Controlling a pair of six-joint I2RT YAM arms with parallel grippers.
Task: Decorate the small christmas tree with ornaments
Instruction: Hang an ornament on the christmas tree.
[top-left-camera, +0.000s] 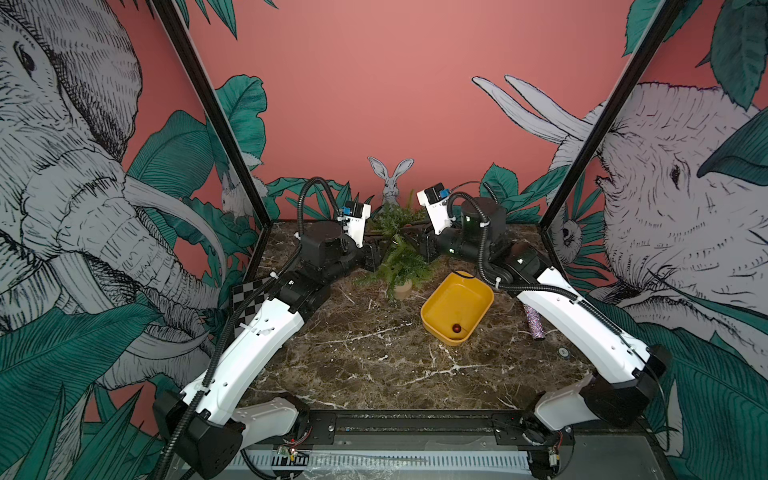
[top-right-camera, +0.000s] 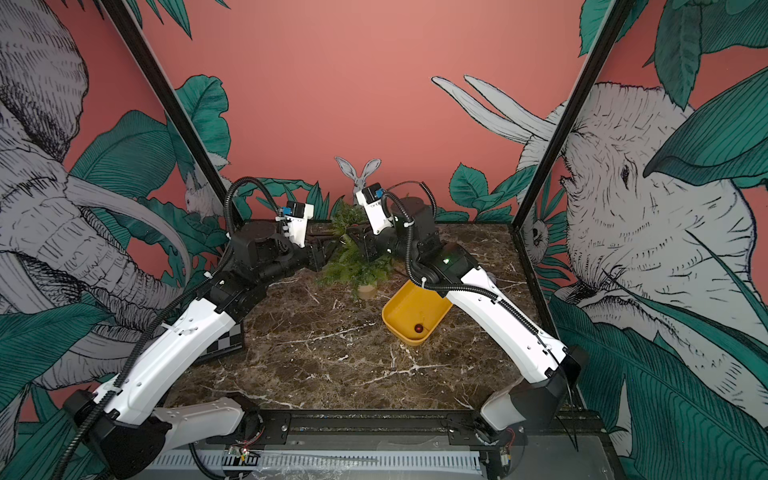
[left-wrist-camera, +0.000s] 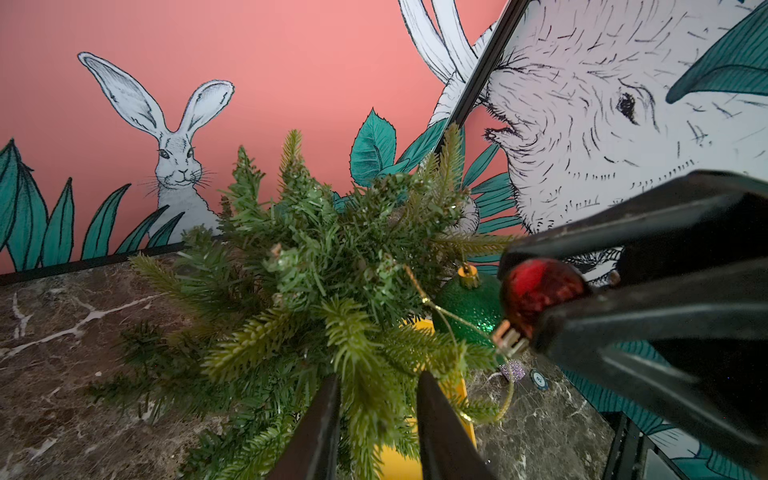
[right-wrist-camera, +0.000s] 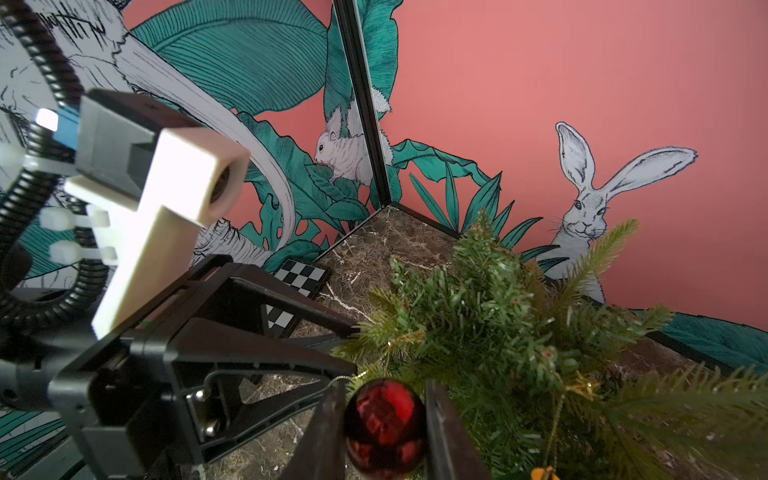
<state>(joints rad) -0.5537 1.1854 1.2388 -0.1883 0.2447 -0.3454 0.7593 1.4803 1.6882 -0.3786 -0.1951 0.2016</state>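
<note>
In both top views, the small christmas tree (top-left-camera: 400, 259) is seen at 12 o'clock on the table (top-left-camera: 374, 353). A second red ball (top-left-camera: 456, 328) lies in the yellow bin (top-left-camera: 457, 297), at 4 o'clock from the trunk, yet to be hung.

In the left wrist view, a sprig is straddled by the narrowly set jaws of the left gripper (left-wrist-camera: 379, 374); whether it is pinched cannot be told. The green ball (left-wrist-camera: 463, 309) is shown already hung.

In the right wrist view, a red ball (right-wrist-camera: 384, 428) is clamped by the right gripper (right-wrist-camera: 385, 383) at the foliage, its loop judged not yet hooked.
</note>
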